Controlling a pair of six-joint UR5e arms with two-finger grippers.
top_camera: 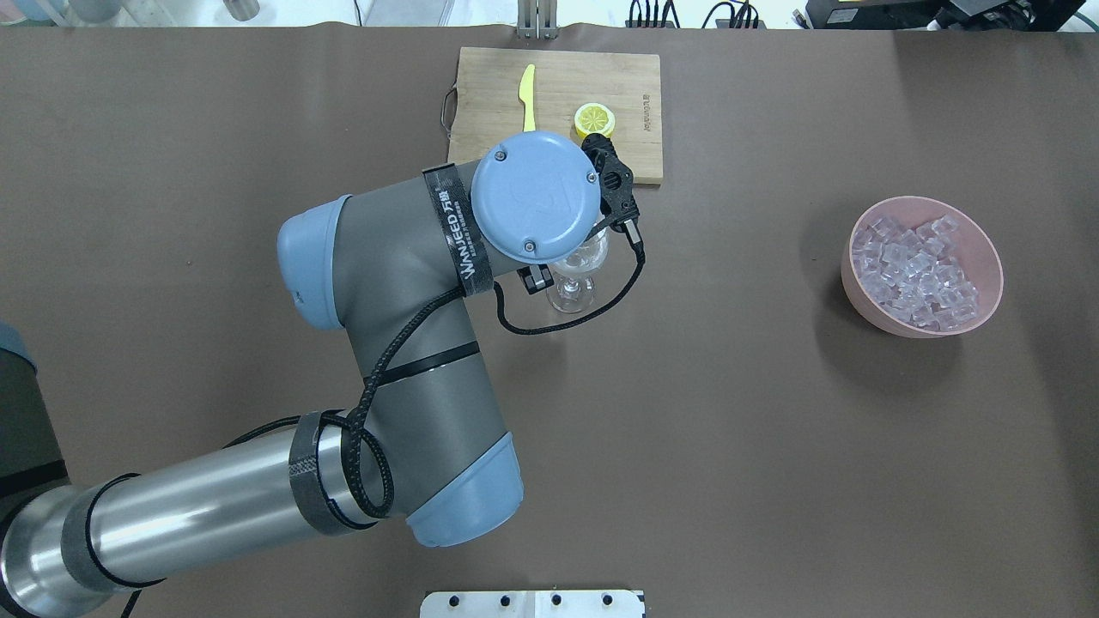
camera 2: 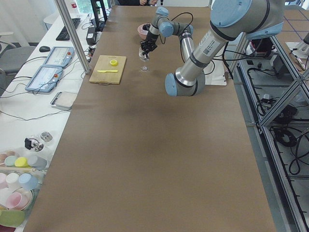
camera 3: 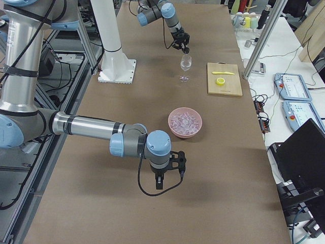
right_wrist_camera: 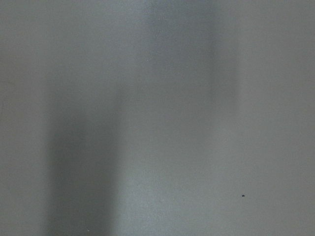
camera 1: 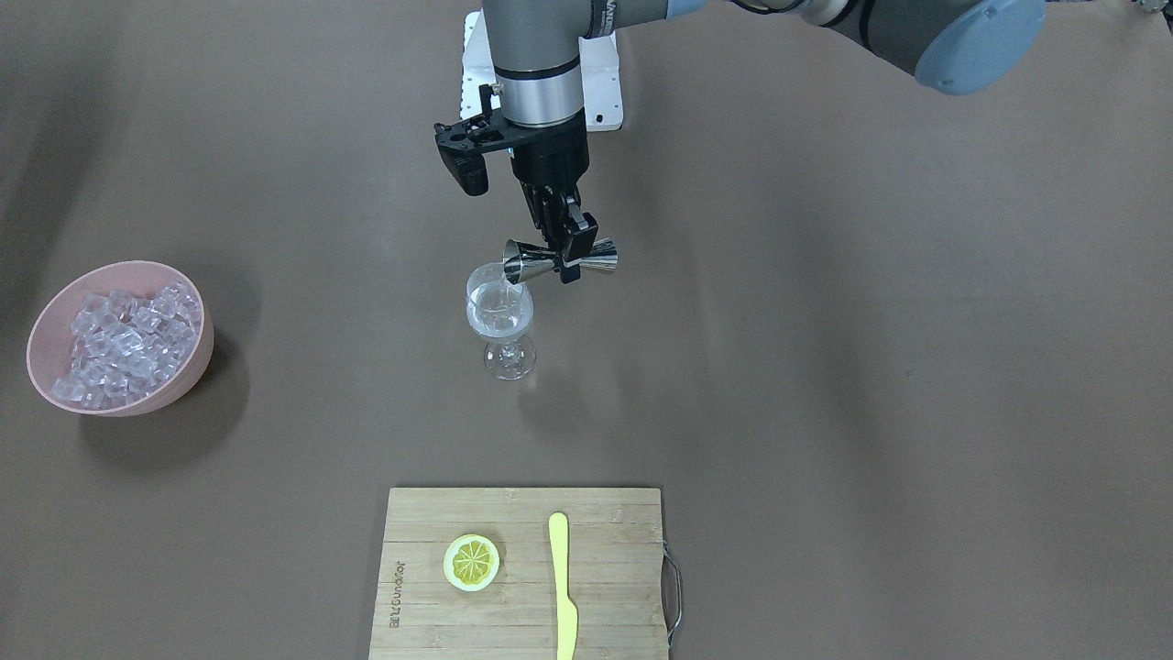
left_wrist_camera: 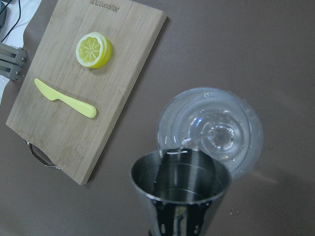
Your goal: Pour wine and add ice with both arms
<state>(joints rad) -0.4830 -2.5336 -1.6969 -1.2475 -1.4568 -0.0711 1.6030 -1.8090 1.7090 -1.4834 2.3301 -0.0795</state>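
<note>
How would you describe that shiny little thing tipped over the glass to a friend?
From the wooden cutting board, look toward the robot to the lone stemmed glass mid-table. Held sideways over its rim by the left gripper is the jigger: a small hourglass-shaped cup, mirror-shiny metal where the glass below is clear.

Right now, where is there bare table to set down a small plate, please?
Bare brown table lies between the pink bowl of clear ice cubes and the clear stemmed glass, between that glass and the bamboo cutting board, and beyond the glass on the robot's left. Crowded: over the glass, where the left gripper tips a steel jigger.
</note>
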